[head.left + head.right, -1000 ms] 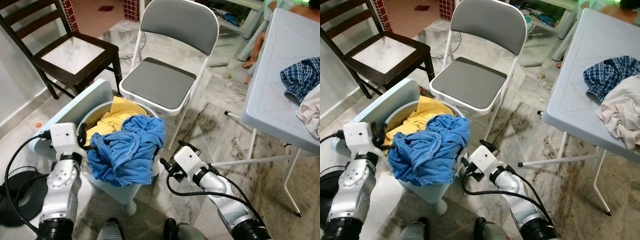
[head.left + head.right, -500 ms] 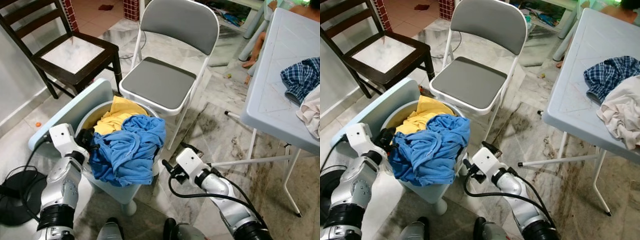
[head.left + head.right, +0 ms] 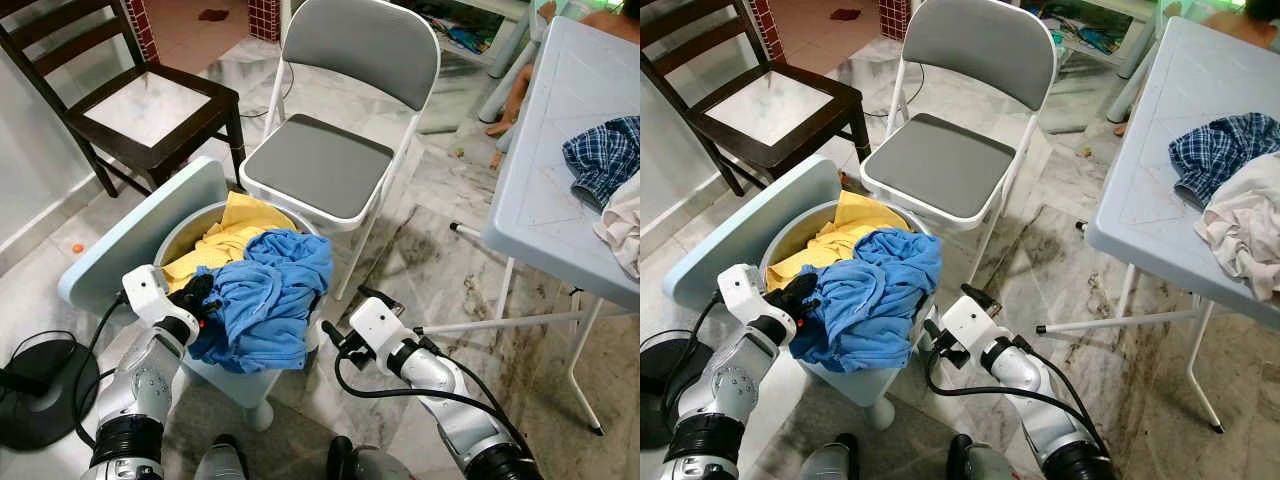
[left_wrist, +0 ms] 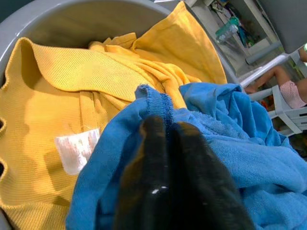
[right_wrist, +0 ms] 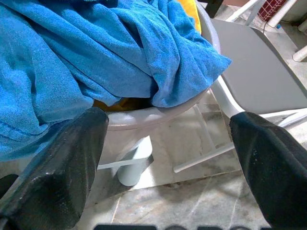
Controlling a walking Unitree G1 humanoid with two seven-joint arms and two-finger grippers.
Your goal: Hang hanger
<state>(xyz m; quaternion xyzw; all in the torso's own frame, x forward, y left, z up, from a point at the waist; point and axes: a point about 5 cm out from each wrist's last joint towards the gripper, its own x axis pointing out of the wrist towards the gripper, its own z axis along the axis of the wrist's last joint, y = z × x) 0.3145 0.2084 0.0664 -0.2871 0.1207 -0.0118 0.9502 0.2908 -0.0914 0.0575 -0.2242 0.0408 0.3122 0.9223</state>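
Round pale plastic tub on a light-blue plastic seat with legs, the seat's flat backrest at the tub's left. Inside: a yellow ribbed-knit garment with a small white label — print too blurred to read. Over it and spilling across the front rim, a blue terry-textured cloth, crumpled, with a stitched hem.

Left gripper sits at the tub's left rim, its fingers pressed together on a fold of the blue cloth; in the left wrist view the hem sticks up right between the black fingertips. Right gripper is low beside the tub's right side, fingers spread wide, nothing between them — the cloth's hanging edge and the tub rim are just ahead of it, apart.

Behind the tub: grey padded folding chair with a white tube frame, and a dark wooden chair. To the right a light-blue plastic table carrying a blue plaid garment and a whitish cloth. Marble-patterned floor; round black base with cable at left, possibly a stand.
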